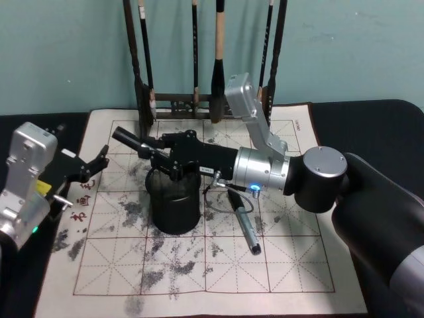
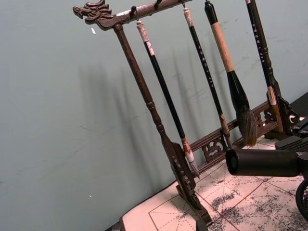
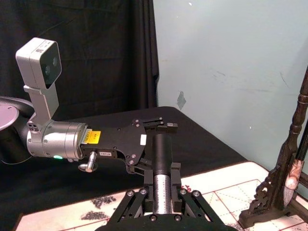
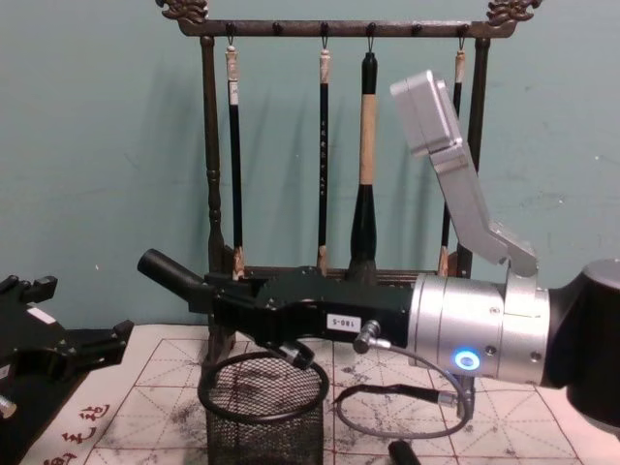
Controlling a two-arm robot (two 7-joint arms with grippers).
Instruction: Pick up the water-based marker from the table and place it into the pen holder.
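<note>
My right gripper [image 1: 151,151] reaches in from the right and is shut on the water-based marker [image 1: 127,139], a black barrel held at a slant and pointing up to the left. The marker [image 4: 167,272] hangs just above the pen holder [image 4: 263,418], past its left rim. The pen holder [image 1: 173,207] is a black mesh cup standing on the table's mat [image 1: 291,265]. In the right wrist view the marker [image 3: 161,166] runs between my right gripper's fingers [image 3: 131,201]. My left gripper [image 1: 93,169] stands open at the mat's left edge, apart from the marker.
A tall dark wooden brush rack [image 1: 199,99] with several hanging brushes stands at the back of the mat. A grey pen [image 1: 245,224] lies on the mat right of the holder, under my right arm. A loose cable loop [image 4: 402,412] hangs from the right wrist.
</note>
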